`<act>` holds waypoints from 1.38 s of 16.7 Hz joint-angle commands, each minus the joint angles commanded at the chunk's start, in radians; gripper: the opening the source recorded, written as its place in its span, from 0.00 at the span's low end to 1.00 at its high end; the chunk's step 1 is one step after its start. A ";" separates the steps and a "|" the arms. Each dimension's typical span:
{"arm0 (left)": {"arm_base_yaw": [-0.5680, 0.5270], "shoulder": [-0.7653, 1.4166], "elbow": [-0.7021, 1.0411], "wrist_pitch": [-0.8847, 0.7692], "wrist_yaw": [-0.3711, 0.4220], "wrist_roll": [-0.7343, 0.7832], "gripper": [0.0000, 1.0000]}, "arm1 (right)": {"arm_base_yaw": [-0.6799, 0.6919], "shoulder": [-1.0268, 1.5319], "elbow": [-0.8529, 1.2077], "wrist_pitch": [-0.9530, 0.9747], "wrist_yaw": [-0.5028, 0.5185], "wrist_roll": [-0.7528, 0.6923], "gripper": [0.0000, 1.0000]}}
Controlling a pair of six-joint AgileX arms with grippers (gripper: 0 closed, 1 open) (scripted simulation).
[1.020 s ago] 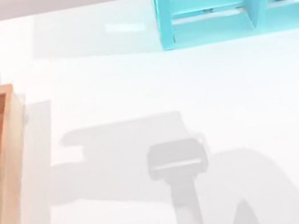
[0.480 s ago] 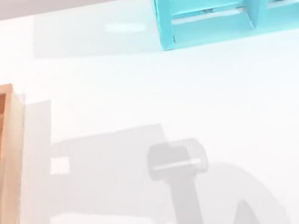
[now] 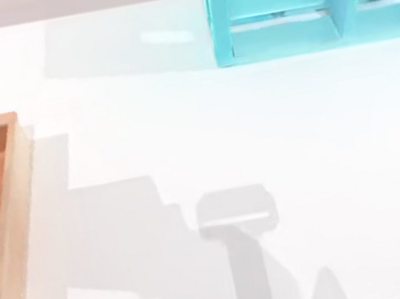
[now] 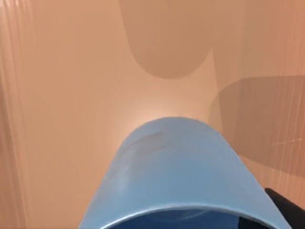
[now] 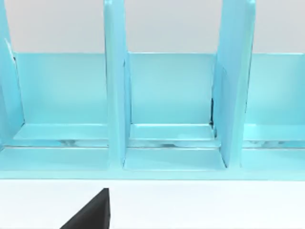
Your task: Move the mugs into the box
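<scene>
**Blue mug over the box floor, right arm facing the shelf**

Top view: take the box (image 3: pixel 21 196) as your landmark. You see it at the table's left edge, its light tan rim running down the frame and its orange-brown floor inside. The white table (image 3: pixel 257 124) stretches to the right of the box, crossed by grey arm shadows in its near half. Well apart from the box, at the far right of the table, stands the turquoise shelf unit (image 3: pixel 298 0). Nothing lies on the table between box and shelf.

Left wrist view: your left arm's camera looks down at the box floor (image 4: pixel 71 95), which spreads orange-brown behind everything here. The blue mug (image 4: pixel 181 176) sits close under the lens, its rim nearest the camera and its body pointing toward the floor. A dark part of the left gripper shows at the mug's side by the frame corner. You cannot tell from this whether the fingers clamp the mug or stand apart. Soft shadows fall on the floor beyond the mug.

Right wrist view: your right arm faces the shelf unit's upright dividers and compartments across a strip of white table, far from the box. A black wedge of the right gripper (image 5: pixel 90 214) shows low in the frame; its finger state cannot be told.
</scene>
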 joint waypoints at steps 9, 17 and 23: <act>0.000 0.000 0.000 0.000 0.000 0.000 0.45 | 0.000 0.000 0.000 0.000 0.000 0.000 1.00; 0.000 0.000 0.000 0.000 0.000 0.000 1.00 | 0.000 0.000 0.000 0.000 0.000 0.000 1.00; 0.000 0.000 0.000 0.000 0.000 0.000 1.00 | 0.000 0.000 0.000 0.000 0.000 0.000 1.00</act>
